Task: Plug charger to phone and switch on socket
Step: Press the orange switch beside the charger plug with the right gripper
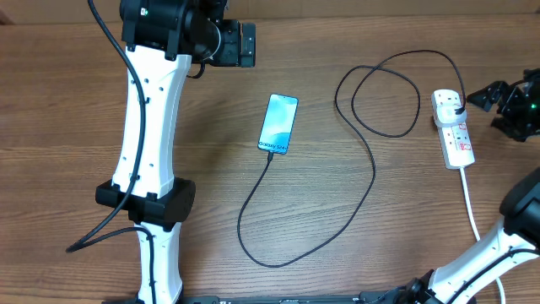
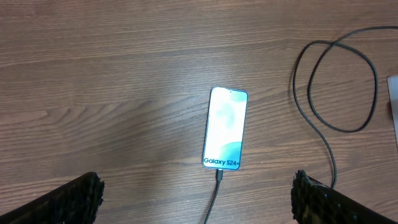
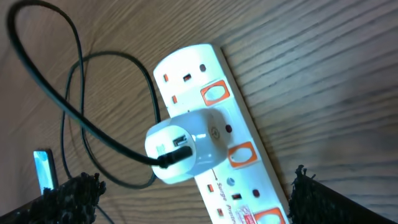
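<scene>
Fig.: overhead + two wrist views, charging set-up on a wood tabletop (image 1: 67, 127). Phone (image 1: 278, 124) lies flat, screen up and lit, mid-tabletop. The charger cable (image 1: 374, 173) leaves its near edge, sweeps a wide loop toward the near side, climbs right, coils once, and ends at a white adapter (image 3: 186, 146) seated in the power strip (image 1: 458, 142) at the far right. Connector tip (image 2: 219, 177) looks seated in the phone's port, so the plug-in step appears done. Left to do: the strip's switch (image 3: 241, 154), an orange-rimmed rocker beside the adapter (on/off cannot be told). Left claw (image 2: 198, 196) hovers beyond and left of the phone, fully spread, holding nothing. Right claw (image 3: 193, 186) hovers over the strip, likewise spread & empty. Handling (est.): rocker is small and prob. stiff, best pressed straight down w/ one fingertip. Strip is light plastic, likely to slide or pivot on smooth wood, so steady it across the long sides if needed. Cable is limp and thin: grip only at the rigid connector shell. Phone is slim, glassy, slippery, fragile: take it by the long edges, never the screen.
</scene>
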{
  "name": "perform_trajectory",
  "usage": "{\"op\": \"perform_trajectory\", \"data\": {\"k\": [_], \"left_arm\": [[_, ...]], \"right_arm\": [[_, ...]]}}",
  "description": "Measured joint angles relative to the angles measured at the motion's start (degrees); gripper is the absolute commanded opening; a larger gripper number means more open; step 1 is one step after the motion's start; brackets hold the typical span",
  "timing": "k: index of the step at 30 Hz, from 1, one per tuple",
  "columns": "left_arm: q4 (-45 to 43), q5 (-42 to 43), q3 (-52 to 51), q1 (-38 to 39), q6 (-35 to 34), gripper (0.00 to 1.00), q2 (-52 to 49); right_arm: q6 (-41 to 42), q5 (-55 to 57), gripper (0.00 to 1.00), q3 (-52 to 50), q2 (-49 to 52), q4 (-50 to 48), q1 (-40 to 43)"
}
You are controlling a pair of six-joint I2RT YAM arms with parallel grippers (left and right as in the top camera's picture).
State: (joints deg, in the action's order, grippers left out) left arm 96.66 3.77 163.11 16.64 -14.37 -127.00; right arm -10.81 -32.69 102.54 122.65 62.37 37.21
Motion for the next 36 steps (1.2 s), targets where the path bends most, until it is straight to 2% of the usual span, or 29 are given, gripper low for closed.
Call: {"op": "perform_trajectory", "data": {"k": [15, 36], "left_arm": [[0.00, 0.00, 0.00, 0.00, 0.00, 1.00, 0.00], [0.00, 0.00, 0.00, 0.00, 0.00, 0.99, 0.00]], "right_arm": [[0.35, 1.31, 1.00, -5.33, 0.00, -6.14, -6.16], [2.64, 6.64, 1.00, -5.42, 0.00, -6.43, -6.23]]}}
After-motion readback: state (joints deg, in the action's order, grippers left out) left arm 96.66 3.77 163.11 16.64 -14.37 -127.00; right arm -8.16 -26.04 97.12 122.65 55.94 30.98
